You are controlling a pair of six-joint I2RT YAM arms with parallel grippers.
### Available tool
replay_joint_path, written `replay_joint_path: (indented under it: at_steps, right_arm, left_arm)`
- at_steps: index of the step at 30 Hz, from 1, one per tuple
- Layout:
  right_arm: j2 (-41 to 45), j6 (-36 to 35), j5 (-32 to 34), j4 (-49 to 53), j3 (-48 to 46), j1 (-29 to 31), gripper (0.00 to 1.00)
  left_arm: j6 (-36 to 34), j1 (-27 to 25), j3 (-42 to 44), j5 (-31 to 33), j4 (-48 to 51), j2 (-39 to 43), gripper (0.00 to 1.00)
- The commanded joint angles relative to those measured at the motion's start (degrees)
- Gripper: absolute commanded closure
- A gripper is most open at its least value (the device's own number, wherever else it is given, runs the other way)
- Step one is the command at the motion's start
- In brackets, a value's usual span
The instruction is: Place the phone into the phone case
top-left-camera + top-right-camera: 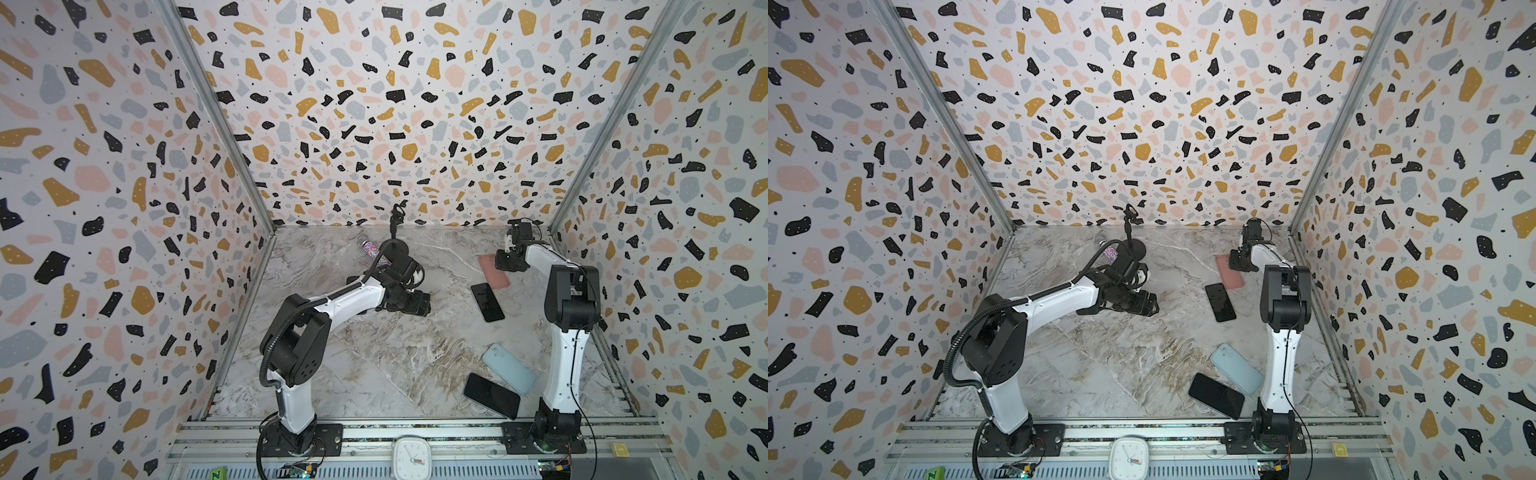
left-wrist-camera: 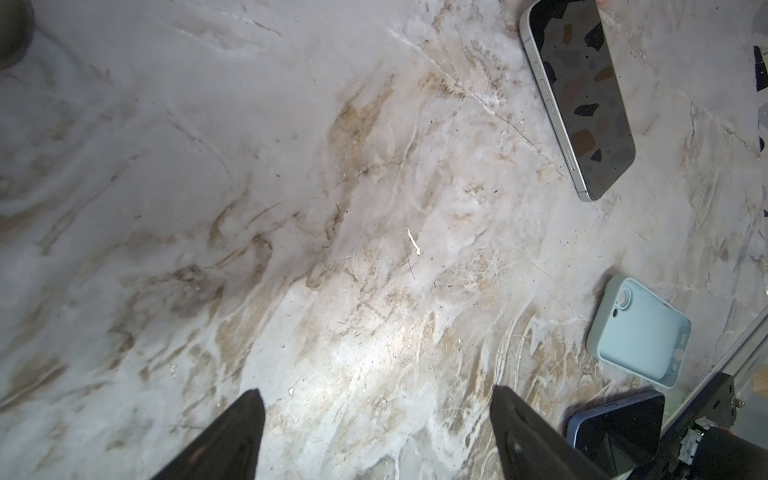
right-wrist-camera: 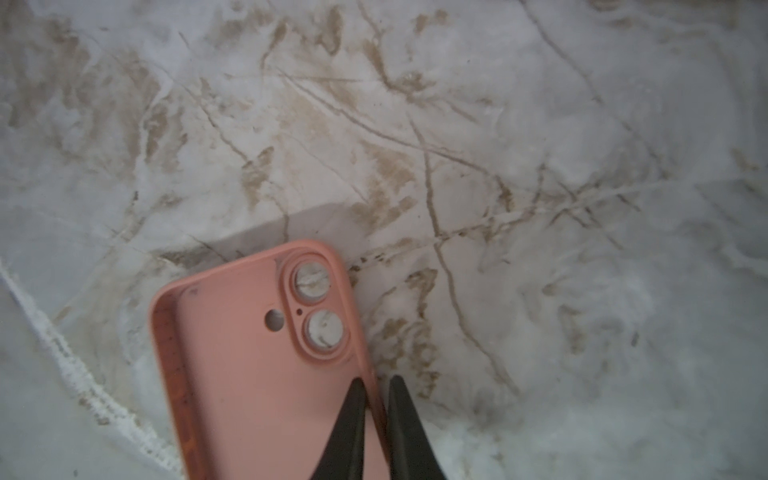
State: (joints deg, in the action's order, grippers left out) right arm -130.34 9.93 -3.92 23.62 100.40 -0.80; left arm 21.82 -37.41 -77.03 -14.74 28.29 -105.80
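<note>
Both top views are bright and evenly lit from overhead, sharp at the centre, with the walls (image 1: 374,104) bowed and stretched toward the edges. In the left wrist view the table (image 2: 374,208) glares pale just ahead of the jaws and dims farther out. The fingers (image 2: 224,440) are dark and soft, and the phone (image 2: 590,104) mirrors the wall pattern. The right wrist view is hazy throughout: the case (image 3: 249,374) between the jaws throws a faint grey shadow ahead of them, and the fingers (image 3: 345,436) are blurred black wedges.
</note>
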Motion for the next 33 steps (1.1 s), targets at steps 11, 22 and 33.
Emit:
replay_joint_path:
  at_steps: [11,22,33]
  right_arm:
    - [6.35,1.66,2.08,6.38,4.42,-0.27,1.0]
    - [24.02,9.55,3.62,4.74,-17.0,18.62,0.99]
    - [25.45,20.15,4.01,-0.05,-30.47,36.76,0.96]
  left_arm:
    - [0.38,0.77,-0.07,-0.58,0.9,2.27,0.14]
    - [1.61,1.15,4.02,0.11,0.53,8.91,0.14]
    - [3.39,2.6,14.81,0.68,-4.14,16.4,0.13]
